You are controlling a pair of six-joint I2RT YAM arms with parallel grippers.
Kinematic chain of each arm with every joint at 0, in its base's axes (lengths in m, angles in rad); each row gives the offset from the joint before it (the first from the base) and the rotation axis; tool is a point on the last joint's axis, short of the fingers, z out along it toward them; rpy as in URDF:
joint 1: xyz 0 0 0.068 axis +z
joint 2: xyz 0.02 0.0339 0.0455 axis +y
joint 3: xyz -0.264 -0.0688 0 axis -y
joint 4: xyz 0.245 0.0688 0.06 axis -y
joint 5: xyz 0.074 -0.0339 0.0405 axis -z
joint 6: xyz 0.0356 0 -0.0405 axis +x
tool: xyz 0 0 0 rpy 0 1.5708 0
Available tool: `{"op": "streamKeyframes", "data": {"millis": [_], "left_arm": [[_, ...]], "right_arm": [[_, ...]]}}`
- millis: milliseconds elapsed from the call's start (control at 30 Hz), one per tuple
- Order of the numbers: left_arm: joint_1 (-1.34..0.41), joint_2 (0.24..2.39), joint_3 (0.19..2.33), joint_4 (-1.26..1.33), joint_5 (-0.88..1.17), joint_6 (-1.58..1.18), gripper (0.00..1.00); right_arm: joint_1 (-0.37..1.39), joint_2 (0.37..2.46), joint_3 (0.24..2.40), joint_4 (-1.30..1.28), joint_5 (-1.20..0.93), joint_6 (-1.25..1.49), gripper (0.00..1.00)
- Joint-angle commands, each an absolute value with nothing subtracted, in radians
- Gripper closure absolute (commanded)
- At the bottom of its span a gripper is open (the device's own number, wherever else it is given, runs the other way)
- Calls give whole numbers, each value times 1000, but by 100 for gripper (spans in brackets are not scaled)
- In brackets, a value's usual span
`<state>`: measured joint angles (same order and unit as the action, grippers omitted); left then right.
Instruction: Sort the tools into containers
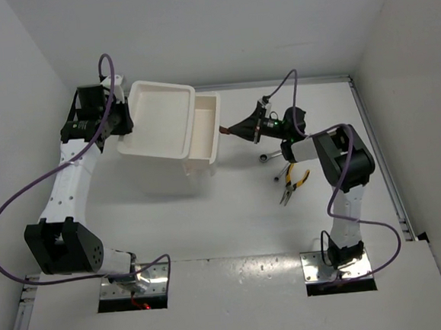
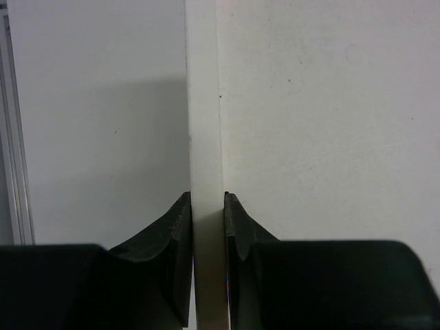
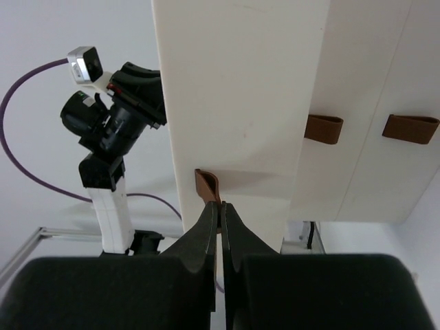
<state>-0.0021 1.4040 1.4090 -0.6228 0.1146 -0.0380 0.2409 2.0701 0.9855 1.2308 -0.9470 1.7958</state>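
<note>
The white box unit (image 1: pixel 160 120) stands at the back left, with one drawer (image 1: pixel 208 128) pulled out to the right. My left gripper (image 1: pixel 119 116) is shut on the top tray's left wall (image 2: pixel 205 124), one finger on each side. My right gripper (image 1: pixel 229 131) is shut on the open drawer's red-brown handle (image 3: pixel 205 185). Two silver wrenches (image 1: pixel 266 157) and yellow-handled pliers (image 1: pixel 292 184) lie on the table under my right arm. The screwdrivers are out of view.
Two closed drawers with red-brown handles (image 3: pixel 323 128) (image 3: pixel 410 128) show beside the open one. White walls close in the table at the left, back and right. My right forearm hangs over the tools.
</note>
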Motion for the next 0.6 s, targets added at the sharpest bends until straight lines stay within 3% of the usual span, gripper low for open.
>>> {"op": "streamKeyframes", "data": {"millis": [0, 567], "left_arm": [[-18, 1385, 1388, -664, 158, -48, 100], [-18, 1385, 1388, -655, 149, -57, 100]], "right_arm": [[207, 2002, 965, 1358, -971, 1792, 100], [146, 1993, 965, 1376, -989, 1810, 100]]}}
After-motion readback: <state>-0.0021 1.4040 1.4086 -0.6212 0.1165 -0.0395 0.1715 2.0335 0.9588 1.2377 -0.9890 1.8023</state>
